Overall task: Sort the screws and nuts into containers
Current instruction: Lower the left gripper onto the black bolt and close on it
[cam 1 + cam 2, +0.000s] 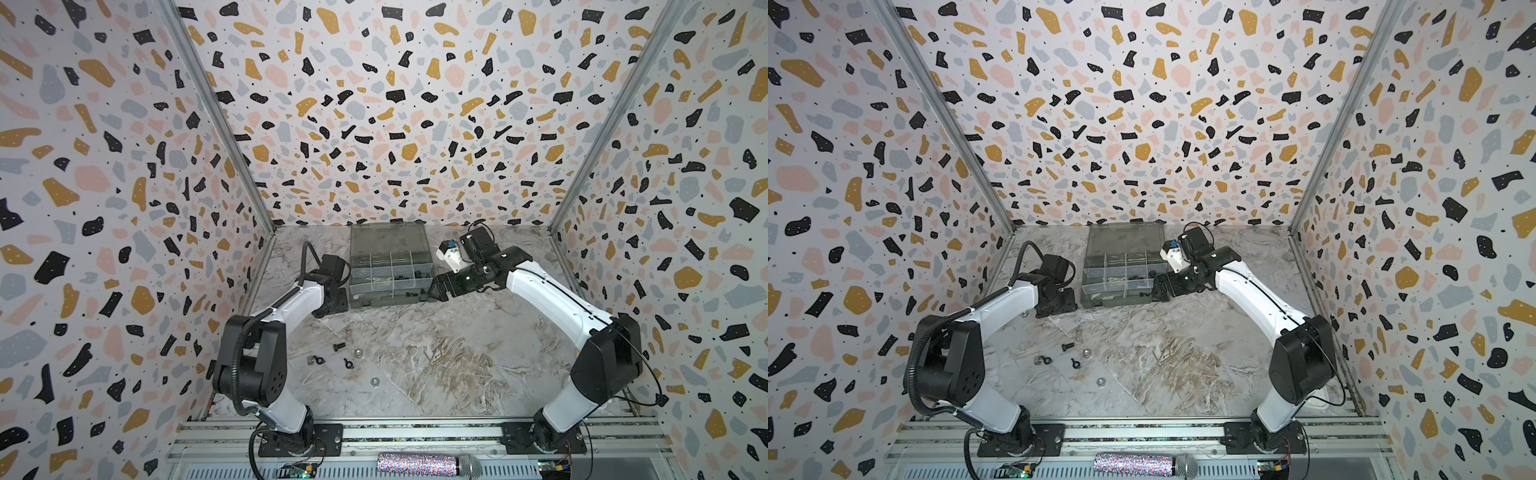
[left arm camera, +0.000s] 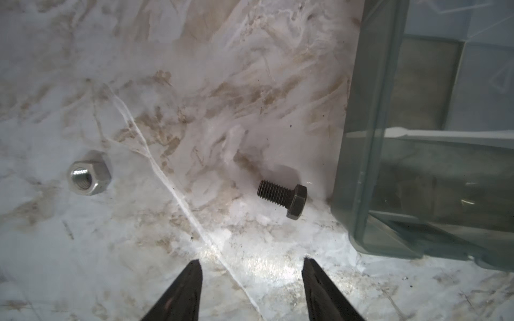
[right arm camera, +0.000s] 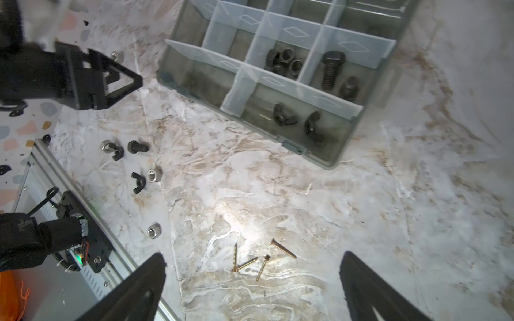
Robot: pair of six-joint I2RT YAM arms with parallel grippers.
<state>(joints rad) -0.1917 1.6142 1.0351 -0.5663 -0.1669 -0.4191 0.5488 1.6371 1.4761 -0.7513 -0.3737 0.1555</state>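
Hovering at nine o'clock of the box, the left gripper is spread apart and empty. A black bolt lies just beside the box wall, so a finger could strike that wall or roll the bolt away. At four o'clock the right gripper gapes wide and empty above thin brass screws. They overlap, so they may lift together or slip.

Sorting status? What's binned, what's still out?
Done: black hex nuts, black bolts and wing nuts sit in separate compartments of the organizer box. In hand: nothing; left gripper and right gripper are open, empty. Left: two loose bolts, one beside the box, plus silver hex nuts, loose wing nuts and four brass wood screws on the table.
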